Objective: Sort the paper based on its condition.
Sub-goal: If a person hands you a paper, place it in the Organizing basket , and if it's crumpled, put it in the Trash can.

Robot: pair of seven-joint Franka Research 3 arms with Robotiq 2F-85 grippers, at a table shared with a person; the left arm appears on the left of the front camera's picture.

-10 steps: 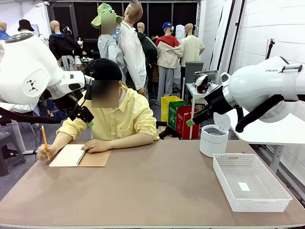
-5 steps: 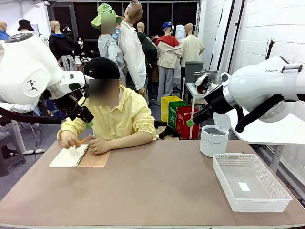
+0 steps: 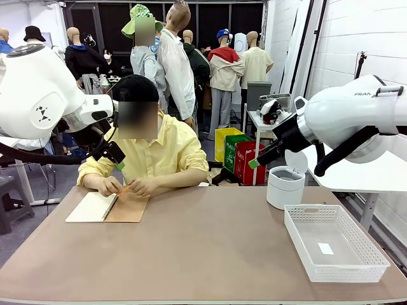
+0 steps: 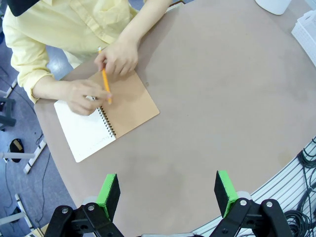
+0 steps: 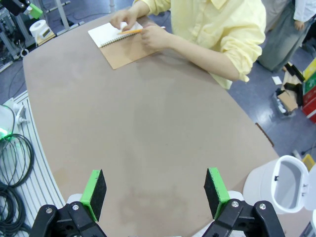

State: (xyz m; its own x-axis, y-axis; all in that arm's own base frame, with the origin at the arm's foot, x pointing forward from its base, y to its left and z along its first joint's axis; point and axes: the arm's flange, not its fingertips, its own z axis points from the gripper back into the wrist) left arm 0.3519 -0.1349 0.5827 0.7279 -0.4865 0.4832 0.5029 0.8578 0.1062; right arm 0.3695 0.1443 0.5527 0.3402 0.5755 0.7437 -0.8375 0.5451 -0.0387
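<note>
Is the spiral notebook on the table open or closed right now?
Open. The notebook lies flat, a white page exposed beside its brown cover, with the spiral binding between them.

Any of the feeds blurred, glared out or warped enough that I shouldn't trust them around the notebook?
Front view: sharp and evenly lit, with only soft shadows by the notebook and the basket. Left wrist view: the wide-angle bend curves the table edge, but the notebook is crisp and free of glare. Right wrist view: same bend, and the notebook is small near the top edge.
</note>
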